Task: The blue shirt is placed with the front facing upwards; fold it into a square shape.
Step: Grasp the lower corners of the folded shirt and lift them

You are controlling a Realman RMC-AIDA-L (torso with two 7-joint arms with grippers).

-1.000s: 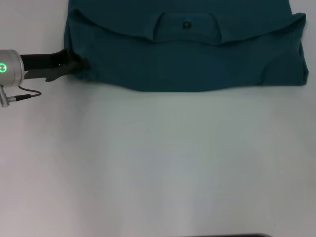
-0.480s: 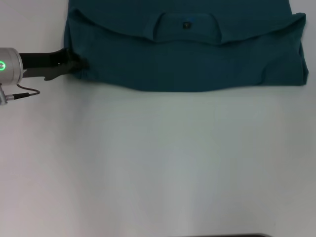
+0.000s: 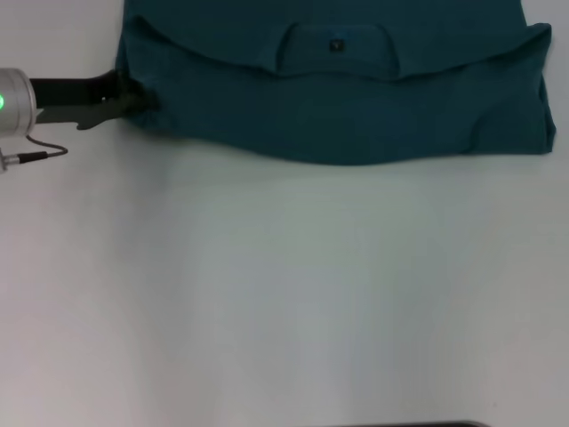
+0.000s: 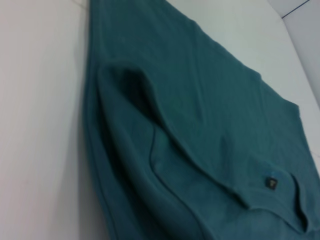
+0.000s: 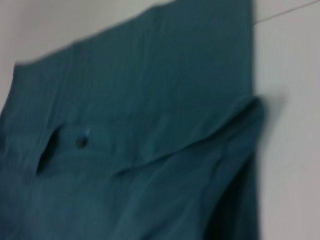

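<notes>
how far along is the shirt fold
Partly done. The shirt already lies as a wide folded band at the table's far edge, collar and neck tag facing up, plain fabric showing. In hand: the left gripper is at the band's left end, at its near corner. Left: folding the ends inward to make a square. The right gripper is not in view.

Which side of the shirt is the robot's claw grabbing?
The robot's-left side of the blue shirt: the left gripper meets its near corner there. The opposite side has the right gripper coming down toward it.
</notes>
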